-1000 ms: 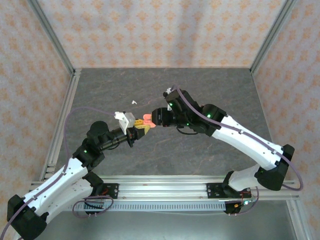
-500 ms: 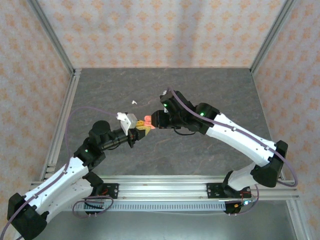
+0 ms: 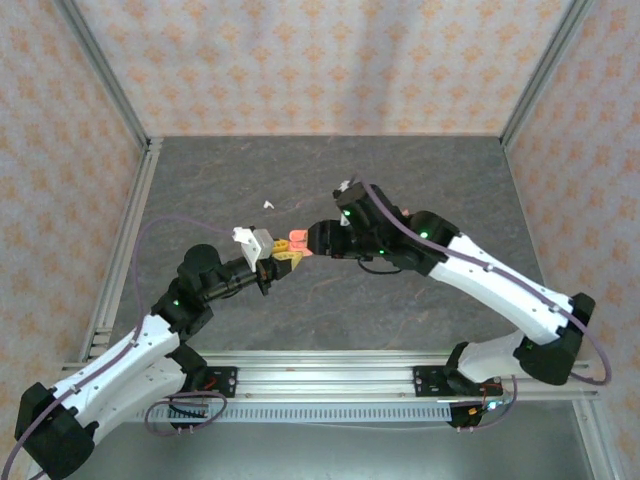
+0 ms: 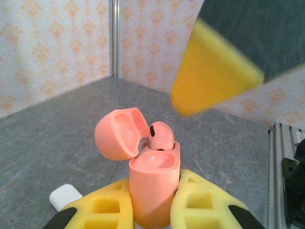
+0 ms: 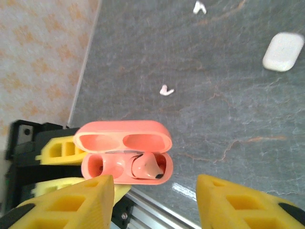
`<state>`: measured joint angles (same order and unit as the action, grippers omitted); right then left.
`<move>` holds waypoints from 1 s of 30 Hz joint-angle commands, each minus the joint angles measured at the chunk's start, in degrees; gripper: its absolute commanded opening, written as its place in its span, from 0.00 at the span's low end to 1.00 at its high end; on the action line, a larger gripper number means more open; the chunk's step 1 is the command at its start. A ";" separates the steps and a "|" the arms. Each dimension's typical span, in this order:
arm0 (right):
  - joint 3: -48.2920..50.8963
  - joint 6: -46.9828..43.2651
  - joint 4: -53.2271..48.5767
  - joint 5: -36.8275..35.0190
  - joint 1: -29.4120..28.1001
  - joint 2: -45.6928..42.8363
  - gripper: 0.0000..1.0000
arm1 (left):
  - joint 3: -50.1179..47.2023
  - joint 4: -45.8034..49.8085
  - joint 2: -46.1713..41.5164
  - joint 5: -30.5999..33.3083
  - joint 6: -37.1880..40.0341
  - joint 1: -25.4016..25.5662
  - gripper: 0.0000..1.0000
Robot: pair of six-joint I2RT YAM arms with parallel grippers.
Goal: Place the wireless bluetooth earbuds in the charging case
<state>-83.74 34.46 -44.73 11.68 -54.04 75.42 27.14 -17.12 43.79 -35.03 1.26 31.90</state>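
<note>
My left gripper (image 4: 155,183) is shut on the body of the coral-pink charging case (image 4: 153,186), which stands upright with its lid (image 4: 118,133) flipped open. One pink earbud (image 4: 161,136) sits in one slot with its head sticking up above the rim. The other slot (image 5: 102,167) is bare. My right gripper (image 5: 153,186) hovers just above the case (image 5: 126,164), open, with nothing between its yellow fingers (image 5: 81,200). In the top view the two grippers meet at the case (image 3: 296,240) mid-table. Two white earbuds (image 5: 166,90) (image 5: 198,7) lie loose on the table.
A shut white case (image 5: 283,51) lies on the grey table beyond the loose earbuds, and its corner shows beside my left fingers (image 4: 64,195). One white earbud (image 3: 267,204) lies behind the grippers. Aluminium frame rails (image 3: 130,230) and patterned walls bound the table.
My right gripper pressed in toward the case, then backed off slightly to the right with its jaws wider. The left arm held the case nearly still.
</note>
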 commanded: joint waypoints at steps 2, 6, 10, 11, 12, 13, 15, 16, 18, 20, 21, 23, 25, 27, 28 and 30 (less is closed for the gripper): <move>-2.85 -1.09 -5.96 -7.72 2.75 -4.99 0.49 | 0.59 -2.07 0.95 -5.08 3.54 0.32 0.00; -2.29 -1.72 -9.49 -11.19 5.34 -7.24 0.51 | 4.66 5.25 3.80 -12.77 8.16 0.51 0.00; 0.22 -2.87 -12.34 -12.50 9.35 -7.26 0.54 | 7.23 10.69 5.02 -14.36 12.08 0.93 0.00; 1.25 -3.11 -12.78 -12.18 10.96 -7.30 0.54 | 7.69 11.48 5.13 -14.16 12.58 0.88 0.00; 2.35 -3.41 -12.82 -11.19 12.76 -7.29 0.54 | 7.89 11.75 5.24 -13.88 12.76 0.87 0.00; 3.22 -3.77 -12.61 -9.94 14.56 -7.26 0.54 | 7.93 11.63 5.17 -13.55 12.83 0.83 0.00; 5.39 -4.59 -11.41 -6.72 18.70 -6.19 0.54 | 7.93 11.54 5.17 -12.54 12.81 0.88 0.00; 6.40 -5.13 -10.43 -4.98 20.87 -5.25 0.54 | 7.96 11.87 5.12 -12.00 12.95 0.94 0.00; 7.99 -6.64 -8.25 -3.10 24.09 -2.95 0.54 | 8.24 12.83 5.08 -11.03 13.14 0.88 0.00; 8.63 -9.10 -6.39 -3.15 26.73 0.67 0.54 | 8.31 13.95 4.84 -10.06 13.71 0.88 0.00; 8.48 -10.04 -5.91 -3.39 27.69 2.85 0.54 | 8.16 14.05 4.75 -9.49 13.71 0.88 0.00; 7.55 -12.28 -5.33 -3.50 30.10 8.20 0.54 | 7.61 13.98 4.58 -7.53 14.07 0.88 0.00; 5.31 -13.99 -5.73 -3.81 32.35 14.00 0.51 | 6.95 13.03 4.57 -5.31 13.93 0.88 0.00; 2.28 -15.29 -6.81 -4.33 34.40 19.44 0.50 | 6.55 11.67 4.65 -3.46 13.05 0.88 0.00; 0.41 -16.00 -7.48 -4.38 35.61 22.16 0.49 | 6.38 11.09 4.68 -2.71 12.83 0.89 0.00; -3.00 -16.70 -8.44 -4.80 37.59 26.96 0.49 | 5.88 9.76 4.81 -0.96 12.45 0.89 0.00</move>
<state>-82.04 21.08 -51.46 8.10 -18.61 99.07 33.61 -4.19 49.15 -39.88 13.58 32.34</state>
